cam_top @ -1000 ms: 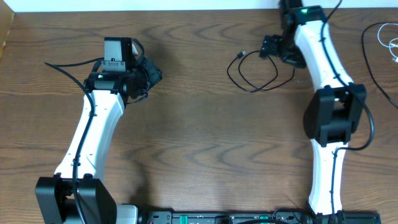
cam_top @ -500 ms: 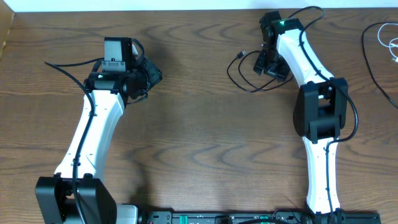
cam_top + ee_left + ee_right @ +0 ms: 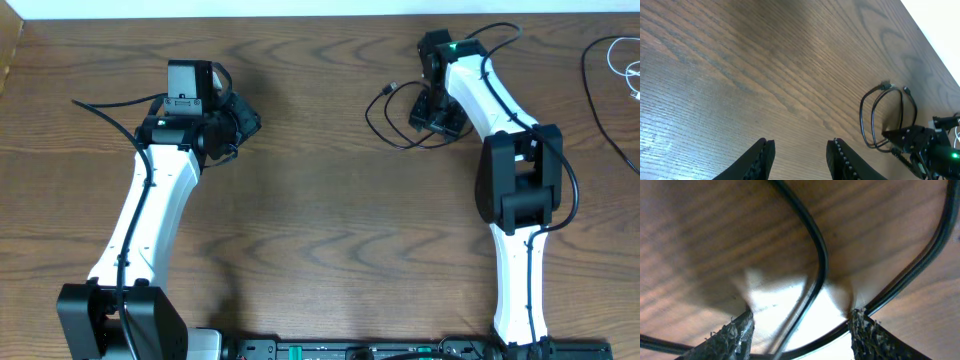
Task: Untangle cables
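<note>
A black cable (image 3: 392, 122) lies in a loose loop on the wooden table at the back right, one small plug end (image 3: 392, 87) pointing up-right. My right gripper (image 3: 432, 108) is down on the loop's right side. In the right wrist view its fingertips (image 3: 735, 336) stand apart close to the wood, and two black strands (image 3: 817, 255) cross between them, unclamped. A white cable (image 3: 625, 62) and another thin black cable (image 3: 600, 115) lie at the far right edge. My left gripper (image 3: 245, 120) hovers far to the left, open and empty (image 3: 800, 155); its view shows the loop (image 3: 890, 117) in the distance.
The table's back edge (image 3: 300, 17) meets a white wall just behind the loop. Bare brown wood (image 3: 320, 200) stretches between the two arms. The arm bases stand at the front edge.
My right gripper moved left and came down onto the black loop, and its jaws narrowed around the strands. The left arm stayed still.
</note>
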Robot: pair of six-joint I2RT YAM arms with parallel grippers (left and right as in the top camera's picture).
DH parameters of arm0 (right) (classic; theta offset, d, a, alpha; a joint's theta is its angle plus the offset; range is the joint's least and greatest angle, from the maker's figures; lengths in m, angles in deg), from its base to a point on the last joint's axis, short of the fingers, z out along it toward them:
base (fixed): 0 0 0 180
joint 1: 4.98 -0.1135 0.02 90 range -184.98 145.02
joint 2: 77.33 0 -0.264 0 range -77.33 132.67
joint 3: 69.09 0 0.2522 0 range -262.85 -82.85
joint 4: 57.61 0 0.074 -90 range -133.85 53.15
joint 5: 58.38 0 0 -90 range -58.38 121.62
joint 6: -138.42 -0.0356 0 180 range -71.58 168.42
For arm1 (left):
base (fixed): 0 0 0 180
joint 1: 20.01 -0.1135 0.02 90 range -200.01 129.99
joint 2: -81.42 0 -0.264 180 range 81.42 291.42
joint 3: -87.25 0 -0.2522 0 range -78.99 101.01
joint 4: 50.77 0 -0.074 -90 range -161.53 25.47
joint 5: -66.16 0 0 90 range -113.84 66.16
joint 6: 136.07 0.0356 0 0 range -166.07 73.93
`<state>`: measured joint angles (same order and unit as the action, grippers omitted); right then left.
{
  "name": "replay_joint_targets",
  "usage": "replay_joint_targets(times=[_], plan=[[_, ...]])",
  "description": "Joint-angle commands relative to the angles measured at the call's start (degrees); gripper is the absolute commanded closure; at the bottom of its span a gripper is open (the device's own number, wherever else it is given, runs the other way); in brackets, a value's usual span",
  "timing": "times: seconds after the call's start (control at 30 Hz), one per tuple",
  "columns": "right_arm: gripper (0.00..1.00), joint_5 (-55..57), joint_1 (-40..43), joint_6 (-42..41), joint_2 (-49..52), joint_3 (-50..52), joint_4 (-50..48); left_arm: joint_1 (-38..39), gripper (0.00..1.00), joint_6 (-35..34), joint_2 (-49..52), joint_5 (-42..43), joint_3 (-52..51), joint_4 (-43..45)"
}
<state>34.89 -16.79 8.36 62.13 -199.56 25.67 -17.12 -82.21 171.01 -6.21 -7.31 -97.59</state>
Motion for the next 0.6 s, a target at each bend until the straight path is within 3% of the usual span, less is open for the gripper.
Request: replay_joint_targets(times=[0.0, 0.1, 0.17, 0.3, 0.43, 0.57], plan=[[0.39, 1.1, 0.2, 4.0, 3.2, 3.9, 1.7, 0.1, 0.6, 0.6, 0.6, -0.8, 0.7, -0.2], [0.32, 1.1, 0.4, 8.7, 3.1, 3.9, 2.3, 0.1, 0.6, 0.5, 0.6, -0.8, 0.7, -0.1], [0.18, 1.1, 0.6, 11.2, 3.1, 3.8, 2.8, 0.1, 0.6, 0.6, 0.6, -0.8, 0.7, -0.1], [0.12, 1.1, 1.1, 15.6, 3.1, 3.8, 4.8, 0.1, 0.6, 0.6, 0.6, -0.8, 0.7, -0.1], [0.12, 1.1, 1.3, 16.6, 3.1, 4.0, 5.5, 0.1, 0.6, 0.6, 0.6, -0.8, 0.7, -0.1], [0.25, 1.1, 1.3, 15.2, 3.2, 4.9, 2.7, 0.1, 0.6, 0.6, 0.6, -0.8, 0.7, -0.2]])
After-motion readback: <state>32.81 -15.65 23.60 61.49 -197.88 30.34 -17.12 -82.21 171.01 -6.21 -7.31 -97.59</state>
